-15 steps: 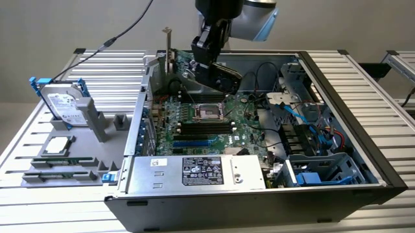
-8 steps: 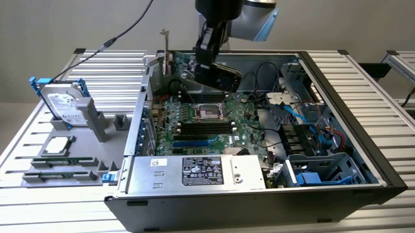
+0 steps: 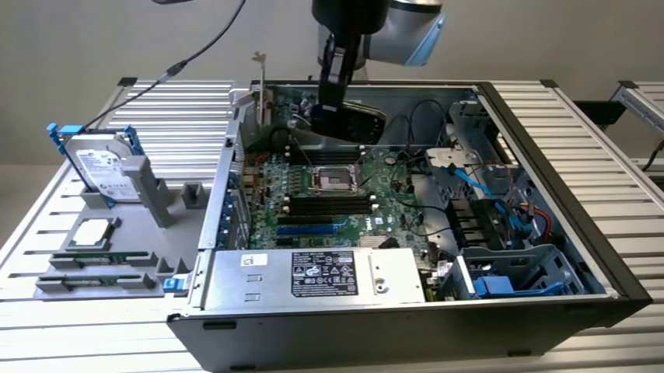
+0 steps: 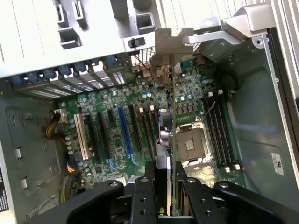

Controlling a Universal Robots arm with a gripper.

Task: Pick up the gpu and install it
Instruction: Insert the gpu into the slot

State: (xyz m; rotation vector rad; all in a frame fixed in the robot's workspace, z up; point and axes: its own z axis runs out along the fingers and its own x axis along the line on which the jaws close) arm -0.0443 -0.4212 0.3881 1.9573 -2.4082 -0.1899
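Note:
My gripper (image 3: 332, 105) hangs inside the open computer case (image 3: 581, 194), shut on the gpu (image 3: 363, 124). The card is held on edge above the far part of the motherboard (image 3: 343, 210). Its silvery end bracket (image 3: 261, 78) stands upright by the case's rear wall, at the exterior view's left. In the wrist view the gpu (image 4: 164, 135) appears edge-on between my two black fingers (image 4: 142, 198). It hangs over the expansion slots beside the CPU socket (image 4: 191, 144), and its bracket (image 4: 163, 46) is still short of the slot openings. Its lower edge is still clear of the slots.
A silver hard drive with blue rails (image 3: 99, 167) stands in a grey holder outside the case at the exterior view's left. A CPU chip (image 3: 92, 231) and memory sticks (image 3: 99, 260) lie there too. Inside are the power supply (image 3: 311, 276), a drive cage (image 3: 518, 272) and loose cables (image 3: 425, 124).

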